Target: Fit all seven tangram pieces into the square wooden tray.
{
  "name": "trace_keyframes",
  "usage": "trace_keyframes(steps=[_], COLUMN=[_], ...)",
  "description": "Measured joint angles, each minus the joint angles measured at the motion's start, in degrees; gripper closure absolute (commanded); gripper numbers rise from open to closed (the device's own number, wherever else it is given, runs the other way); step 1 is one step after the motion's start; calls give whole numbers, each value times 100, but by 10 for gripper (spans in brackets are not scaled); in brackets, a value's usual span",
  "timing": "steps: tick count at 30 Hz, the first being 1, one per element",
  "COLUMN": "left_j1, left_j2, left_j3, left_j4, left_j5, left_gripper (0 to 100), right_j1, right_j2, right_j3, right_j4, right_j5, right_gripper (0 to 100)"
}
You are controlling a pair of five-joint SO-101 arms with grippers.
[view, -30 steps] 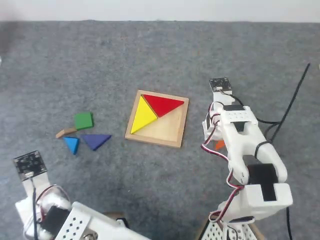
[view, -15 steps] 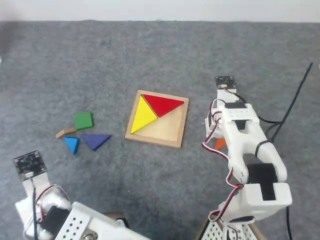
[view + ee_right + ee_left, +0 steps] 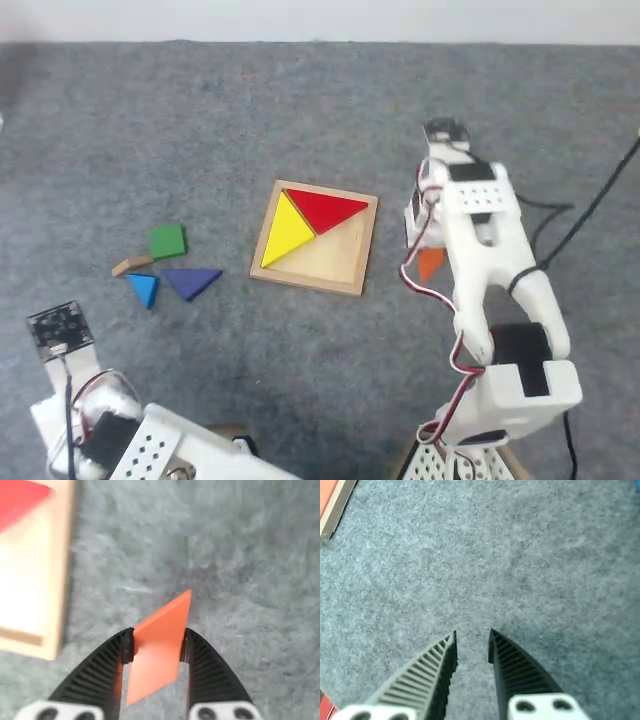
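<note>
R jaws are clamped on the orange piece (image 3: 159,645), just beside the tray (image 3: 338,256). I think that's so it can go in by the red piece (image 3: 325,208) & yellow piece (image 3: 285,232). L jaws are a bit apart w/ nothing in them, low over the bench (image 3: 520,555), out of the way.

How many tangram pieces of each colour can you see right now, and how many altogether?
red piece: 1
yellow piece: 1
green piece: 1
light blue piece: 1
dark blue piece: 1
plain wood piece: 1
orange piece: 1
Total: 7
</note>
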State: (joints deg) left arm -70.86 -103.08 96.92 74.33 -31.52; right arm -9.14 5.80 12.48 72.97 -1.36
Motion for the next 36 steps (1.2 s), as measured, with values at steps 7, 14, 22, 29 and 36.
trace_keyframes(steps=[7, 14, 22, 29, 36], left_j1=[0, 0, 0, 0, 0], left_j2=[0, 0, 0, 0, 0], left_j3=[0, 0, 0, 0, 0], left_j4=[0, 0, 0, 0, 0], left_j5=[0, 0, 0, 0, 0], left_gripper=[900, 900, 900, 900, 900], right_j1=[-879, -1785, -1802, -1811, -1829], right_j2=[132, 1635, 3411, 3684, 3684], right_j3=[-1424, -2409, -4158, -4598, -4818], right_j4=[677, 404, 905, 1371, 1591], right_j5=[-668, -1837, -3552, -3798, -3771], right_gripper=[957, 954, 903, 716, 597])
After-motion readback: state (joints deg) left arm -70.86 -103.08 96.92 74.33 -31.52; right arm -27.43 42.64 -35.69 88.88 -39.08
